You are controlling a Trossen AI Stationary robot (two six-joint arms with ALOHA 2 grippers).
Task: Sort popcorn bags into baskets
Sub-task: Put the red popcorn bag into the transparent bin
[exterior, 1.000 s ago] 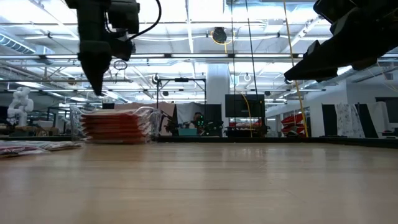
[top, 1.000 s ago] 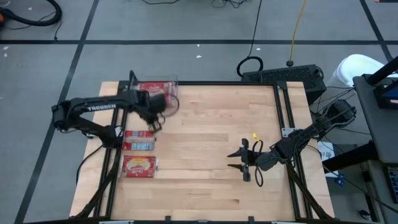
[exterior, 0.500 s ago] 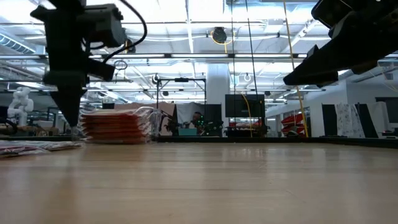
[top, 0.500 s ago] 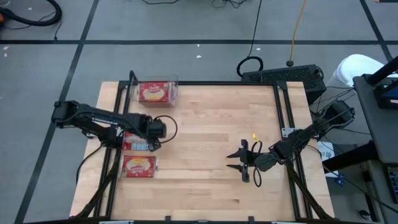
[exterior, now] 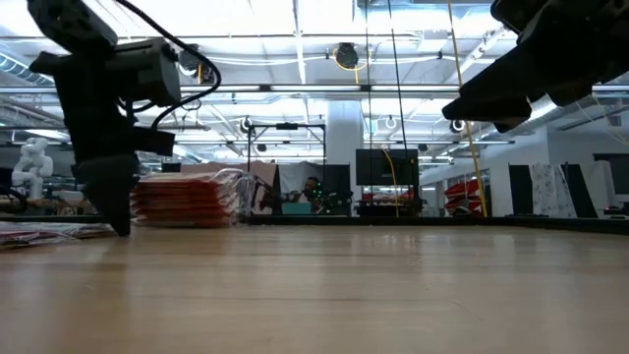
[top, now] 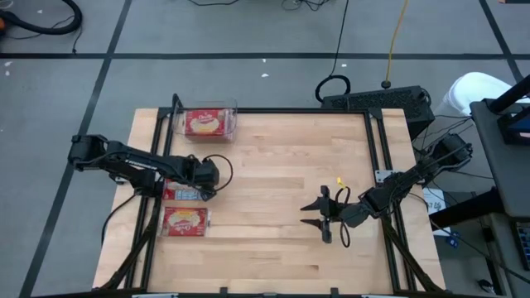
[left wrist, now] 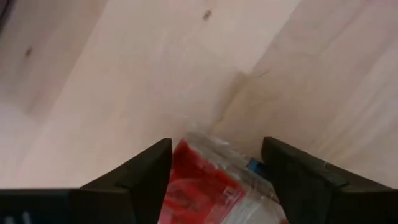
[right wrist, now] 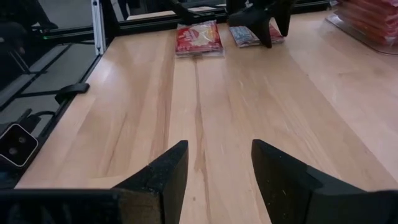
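The left gripper (top: 204, 184) stands low over the middle popcorn bag (top: 184, 193) at the table's left edge, fingers (left wrist: 134, 180) spread wide on either side of one end of the packet, nothing gripped. Another bag (top: 186, 221) lies just beside it; the clear basket (top: 204, 122), holding stacked packets, sits at the far left corner. The right gripper (top: 325, 217) waits open over the right half. The packet is probably light, flat and slick-wrapped; a pinch across its end edge looks safest, since film may slip or crumple.
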